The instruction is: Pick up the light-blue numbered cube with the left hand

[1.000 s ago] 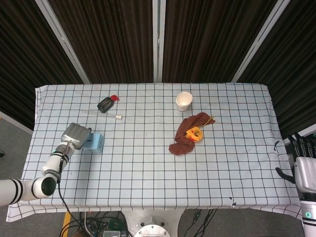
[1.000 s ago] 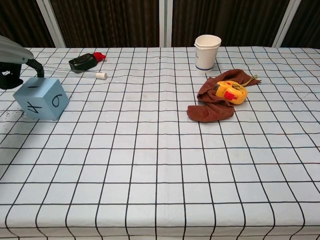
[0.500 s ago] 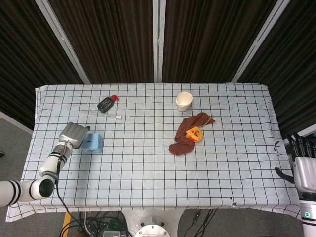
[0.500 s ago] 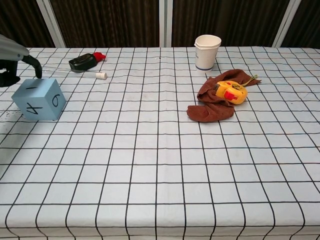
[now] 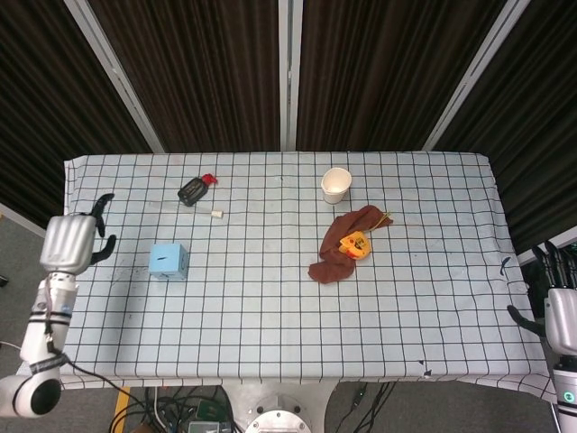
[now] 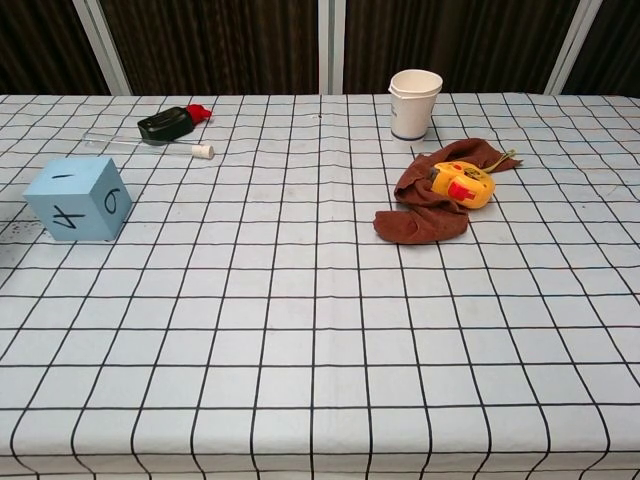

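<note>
The light-blue numbered cube (image 5: 169,261) rests on the checked cloth at the table's left side; in the chest view the cube (image 6: 78,198) shows digits on its faces. My left hand (image 5: 71,242) hovers over the table's left edge, well apart from the cube, fingers spread and holding nothing. My right hand (image 5: 560,307) hangs off the table's right edge with its fingers apart and empty. Neither hand shows in the chest view.
A black and red device (image 5: 192,189) and a clear tube with a white cap (image 5: 215,214) lie behind the cube. A white paper cup (image 5: 336,185) stands mid-back. A yellow tape measure (image 5: 355,244) sits on a brown cloth (image 5: 334,255).
My left hand has let go of the cube's left side and drawn back leftward to the table edge, opening its fingers. The cube stays where it was put down.
</note>
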Robot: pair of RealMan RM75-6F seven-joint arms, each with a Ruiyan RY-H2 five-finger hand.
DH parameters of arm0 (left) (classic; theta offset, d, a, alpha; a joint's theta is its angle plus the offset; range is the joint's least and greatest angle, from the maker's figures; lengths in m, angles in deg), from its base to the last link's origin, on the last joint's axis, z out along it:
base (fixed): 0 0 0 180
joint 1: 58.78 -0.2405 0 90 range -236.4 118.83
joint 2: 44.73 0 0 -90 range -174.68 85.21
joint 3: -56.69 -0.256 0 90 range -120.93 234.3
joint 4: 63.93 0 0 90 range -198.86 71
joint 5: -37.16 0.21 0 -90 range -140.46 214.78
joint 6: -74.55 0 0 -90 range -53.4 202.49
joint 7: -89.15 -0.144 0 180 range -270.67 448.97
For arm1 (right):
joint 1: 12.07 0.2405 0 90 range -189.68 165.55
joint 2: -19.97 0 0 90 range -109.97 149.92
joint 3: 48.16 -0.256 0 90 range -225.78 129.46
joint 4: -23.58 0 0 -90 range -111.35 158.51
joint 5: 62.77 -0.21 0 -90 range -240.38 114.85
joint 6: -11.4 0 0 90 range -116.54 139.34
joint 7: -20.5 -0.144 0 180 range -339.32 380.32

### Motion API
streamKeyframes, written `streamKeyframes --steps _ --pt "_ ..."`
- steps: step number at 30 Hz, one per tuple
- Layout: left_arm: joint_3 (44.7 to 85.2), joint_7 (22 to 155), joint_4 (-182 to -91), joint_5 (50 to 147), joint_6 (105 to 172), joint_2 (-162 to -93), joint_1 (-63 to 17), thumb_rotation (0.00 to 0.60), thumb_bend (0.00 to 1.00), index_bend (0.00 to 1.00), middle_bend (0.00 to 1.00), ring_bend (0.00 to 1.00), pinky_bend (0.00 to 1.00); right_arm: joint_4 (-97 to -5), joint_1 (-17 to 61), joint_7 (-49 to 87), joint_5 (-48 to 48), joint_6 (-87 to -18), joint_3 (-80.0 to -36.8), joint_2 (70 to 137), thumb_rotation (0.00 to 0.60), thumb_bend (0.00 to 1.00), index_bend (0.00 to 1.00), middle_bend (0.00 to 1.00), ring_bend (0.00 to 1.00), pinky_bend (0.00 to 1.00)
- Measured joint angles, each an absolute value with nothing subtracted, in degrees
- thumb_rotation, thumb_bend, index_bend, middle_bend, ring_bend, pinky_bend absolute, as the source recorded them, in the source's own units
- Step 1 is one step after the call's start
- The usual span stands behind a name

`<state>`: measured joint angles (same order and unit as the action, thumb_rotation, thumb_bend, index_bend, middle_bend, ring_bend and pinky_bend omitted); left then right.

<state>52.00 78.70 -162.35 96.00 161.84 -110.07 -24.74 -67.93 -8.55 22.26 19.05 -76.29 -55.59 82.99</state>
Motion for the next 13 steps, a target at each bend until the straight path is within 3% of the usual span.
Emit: streamKeyframes --steps 5,13 --pt "50.06 88.36 -156.07 105.20 169.12 -111.17 -35.75 0.600 0.00 0.14 0.03 0.00 0.12 -67.62 -9.21 22.48 20.35 -77.38 -54.77 83.50 0.600 0.06 0.00 0.00 0.00 0.00" --pt "47.99 90.90 -151.87 112.85 172.61 -112.62 -44.45 0.599 0.00 0.13 0.03 0.00 0.10 -67.45 -11.24 23.46 23.46 -79.05 -51.77 84.18 0.600 0.05 0.00 0.00 0.00 0.00"
